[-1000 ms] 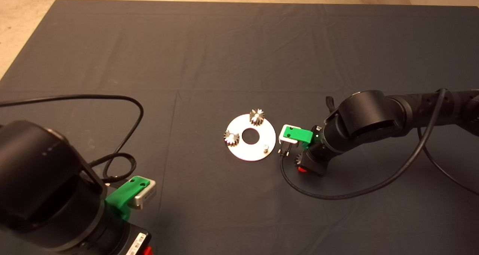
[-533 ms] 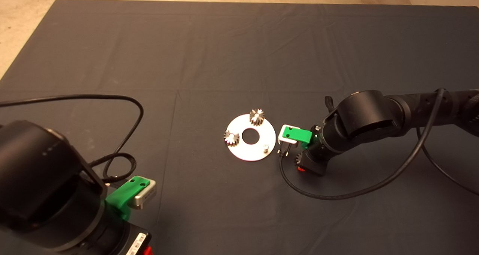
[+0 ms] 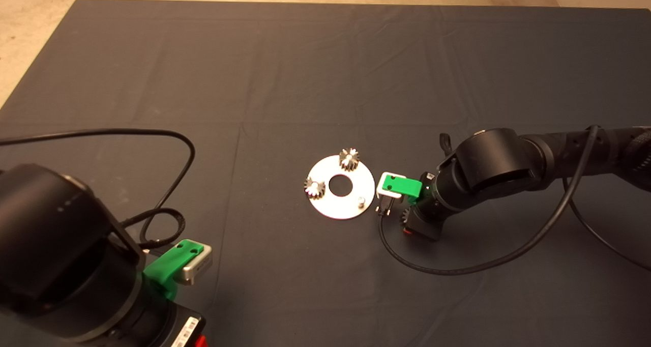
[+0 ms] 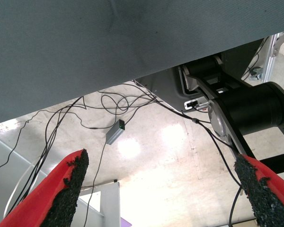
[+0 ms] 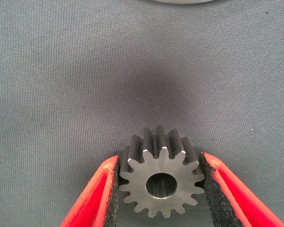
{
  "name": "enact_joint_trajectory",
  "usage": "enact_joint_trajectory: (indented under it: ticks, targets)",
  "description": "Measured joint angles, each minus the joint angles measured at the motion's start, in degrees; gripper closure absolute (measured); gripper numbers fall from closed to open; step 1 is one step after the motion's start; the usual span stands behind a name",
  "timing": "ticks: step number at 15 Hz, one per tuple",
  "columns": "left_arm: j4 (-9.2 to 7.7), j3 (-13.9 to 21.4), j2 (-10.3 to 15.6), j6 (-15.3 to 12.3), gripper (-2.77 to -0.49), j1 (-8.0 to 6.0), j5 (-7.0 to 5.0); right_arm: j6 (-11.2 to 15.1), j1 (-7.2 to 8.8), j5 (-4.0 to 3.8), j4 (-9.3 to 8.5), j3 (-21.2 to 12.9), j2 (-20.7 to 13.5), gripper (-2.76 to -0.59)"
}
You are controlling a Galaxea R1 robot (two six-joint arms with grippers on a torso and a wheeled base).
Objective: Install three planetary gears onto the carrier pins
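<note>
In the head view, two planetary gears (image 3: 349,158) (image 3: 315,186) are seated on the carrier disc (image 3: 339,204), and one pin (image 3: 360,201) is left bare. The right gripper (image 3: 407,222) is held just beside the disc, near that pin.

In the left wrist view, the parked left gripper (image 4: 163,189) is seen with fingers spread wide, over floor cables.

In the right wrist view, the third gear (image 5: 159,184) is clamped between the red fingers (image 5: 92,198). The last installation is judged in hand: the bore must be aligned over the bare pin, then lowered.

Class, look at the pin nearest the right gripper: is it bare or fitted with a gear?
Bare: the pin stands gearless on the disc.
</note>
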State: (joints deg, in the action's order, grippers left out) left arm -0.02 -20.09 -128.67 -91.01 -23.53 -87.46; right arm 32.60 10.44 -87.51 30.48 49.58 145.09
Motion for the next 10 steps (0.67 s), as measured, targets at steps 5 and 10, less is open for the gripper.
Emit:
enact_joint_trajectory:
  ticks: [5,10]
  targets:
    - [-0.01,0.0,0.0,0.0,-2.19,0.0,0.0,-0.2,-0.1,0.05,0.11,0.1,0.0,-1.13]
    - [-0.01,0.0,0.0,0.0,-2.19,0.0,0.01,-0.2,-0.1,0.08,0.11,0.1,0.0,-1.09]
